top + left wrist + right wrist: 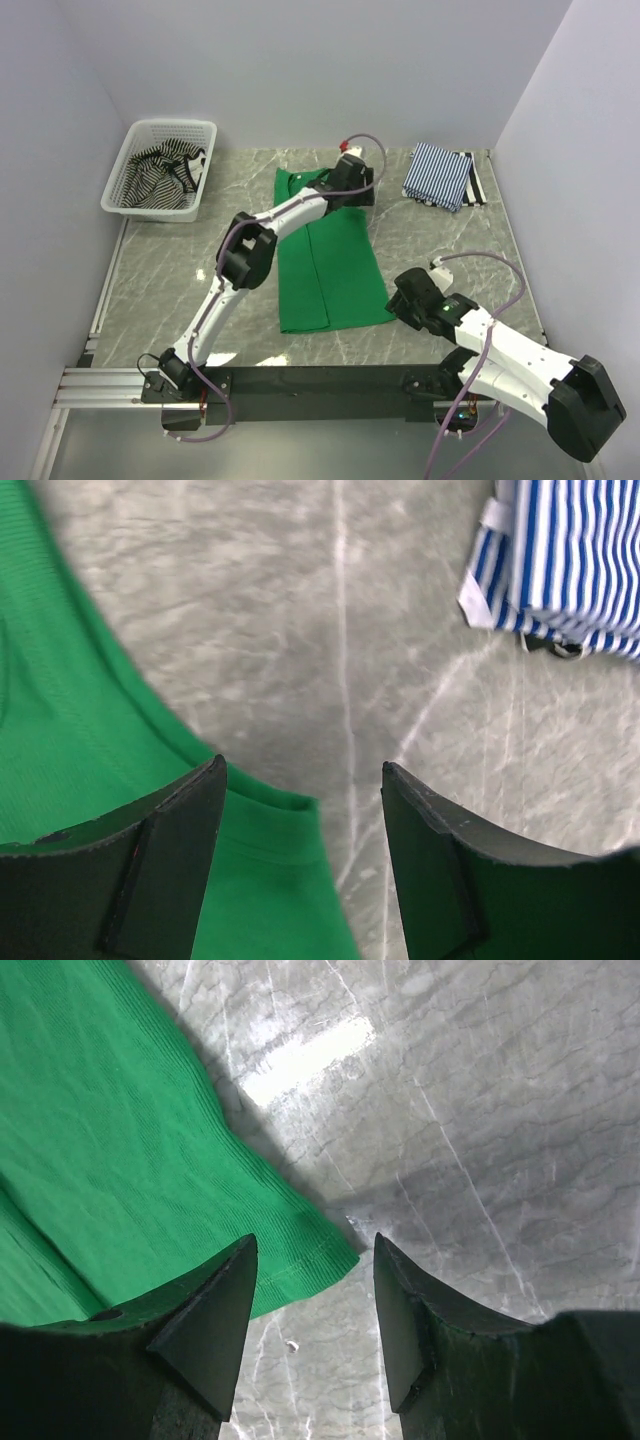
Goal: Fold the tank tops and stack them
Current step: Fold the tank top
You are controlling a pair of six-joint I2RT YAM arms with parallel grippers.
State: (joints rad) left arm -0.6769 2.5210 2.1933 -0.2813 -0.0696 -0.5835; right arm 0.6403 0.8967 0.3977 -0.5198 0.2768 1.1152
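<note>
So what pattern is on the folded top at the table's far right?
The folded top has fine blue-and-white stripes, clearest in the left wrist view.

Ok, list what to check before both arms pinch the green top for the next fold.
1. Left jaws open, straddling a far corner of the green tank top: ok.
2. Right jaws open at its near right corner: ok.
3. Green top lying flat, no bunching: ok.
4. Jaws low enough to catch the cloth: cannot tell.
5. Folded blue-striped top lies apart from the green one: ok.
6. Basket emptied: not ok, a black-and-white striped top lies inside.
</note>
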